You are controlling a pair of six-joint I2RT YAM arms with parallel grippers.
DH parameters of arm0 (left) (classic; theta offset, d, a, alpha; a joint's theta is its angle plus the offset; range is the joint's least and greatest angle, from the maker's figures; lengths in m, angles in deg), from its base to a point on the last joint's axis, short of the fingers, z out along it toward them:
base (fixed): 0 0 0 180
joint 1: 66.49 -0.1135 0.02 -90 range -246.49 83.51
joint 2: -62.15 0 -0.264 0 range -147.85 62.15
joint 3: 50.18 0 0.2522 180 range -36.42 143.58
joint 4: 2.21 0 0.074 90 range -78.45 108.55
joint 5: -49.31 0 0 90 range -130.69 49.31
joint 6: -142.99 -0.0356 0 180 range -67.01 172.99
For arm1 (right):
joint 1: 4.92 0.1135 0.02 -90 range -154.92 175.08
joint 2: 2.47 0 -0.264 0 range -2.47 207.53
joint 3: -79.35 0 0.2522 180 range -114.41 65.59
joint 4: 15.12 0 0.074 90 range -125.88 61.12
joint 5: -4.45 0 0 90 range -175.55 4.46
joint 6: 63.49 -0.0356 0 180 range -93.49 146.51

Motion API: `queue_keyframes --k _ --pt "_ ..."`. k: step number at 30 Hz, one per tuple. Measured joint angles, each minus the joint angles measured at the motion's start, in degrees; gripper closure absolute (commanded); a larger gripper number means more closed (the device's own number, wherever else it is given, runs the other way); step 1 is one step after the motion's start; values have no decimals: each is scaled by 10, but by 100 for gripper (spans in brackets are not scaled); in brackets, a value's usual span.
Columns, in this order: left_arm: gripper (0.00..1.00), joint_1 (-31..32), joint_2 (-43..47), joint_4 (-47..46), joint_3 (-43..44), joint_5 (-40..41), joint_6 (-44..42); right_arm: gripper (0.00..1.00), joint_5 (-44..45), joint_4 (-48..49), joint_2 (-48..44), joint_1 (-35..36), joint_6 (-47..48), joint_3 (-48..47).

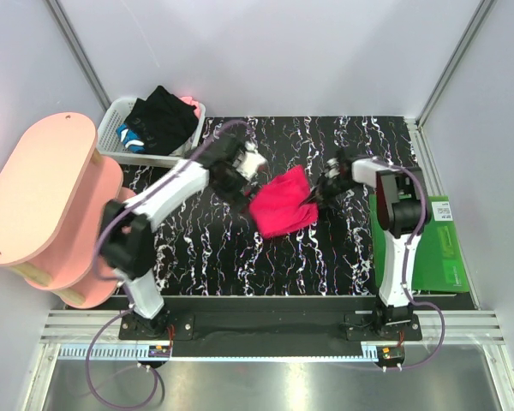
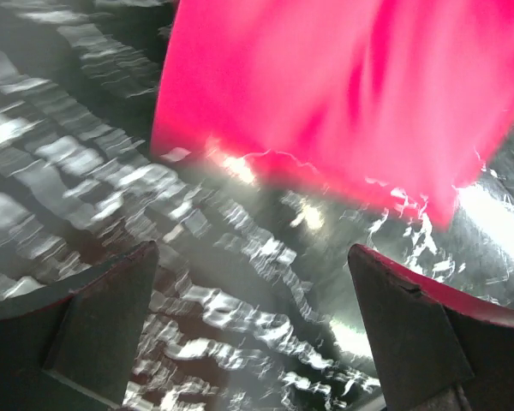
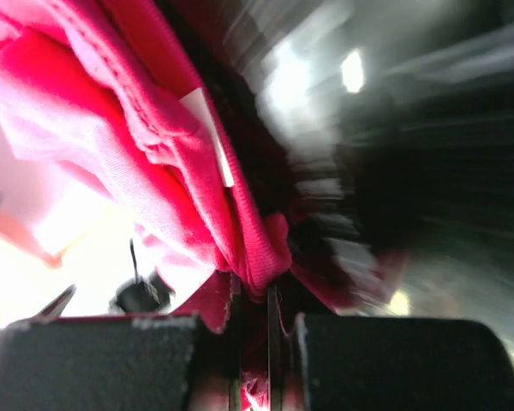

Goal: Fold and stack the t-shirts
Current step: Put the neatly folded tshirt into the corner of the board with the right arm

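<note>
The pinkish-red t-shirt [image 1: 282, 204] hangs bunched over the middle of the black marbled table. My right gripper [image 1: 324, 193] is shut on its right edge; the wrist view shows the collar fold [image 3: 257, 248] pinched between the jaws. My left gripper [image 1: 238, 181] is open and empty at the shirt's left side; in its wrist view the shirt [image 2: 343, 94] hangs just beyond the spread fingers [image 2: 411, 334]. The black t-shirt [image 1: 161, 118] lies in the white basket [image 1: 113, 137] at the back left.
A pink three-tier oval shelf [image 1: 38, 197] stands at the left edge. A green mat [image 1: 441, 248] lies at the right edge behind the right arm. Bits of blue and pink cloth also lie in the basket.
</note>
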Motion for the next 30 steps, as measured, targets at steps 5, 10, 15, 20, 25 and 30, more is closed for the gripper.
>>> queue_keyframes --k 5,10,15,20,25,30 --pt "1 -78 195 6 -42 -2 -13 100 84 -37 1 -103 -8 -79" --pt "1 -118 382 21 -122 3 -29 100 140 -60 3 -176 -27 -146" --pt "1 -142 461 58 -205 3 -50 100 188 -127 44 -196 -23 -261" --pt "1 -165 492 93 -235 3 -62 100 231 -181 75 -203 -17 -325" --pt "1 -187 525 104 -235 -2 -74 100 263 -221 103 -235 -22 -352" --pt "1 -215 535 117 -235 -6 -92 100 304 -275 153 -265 -24 -440"
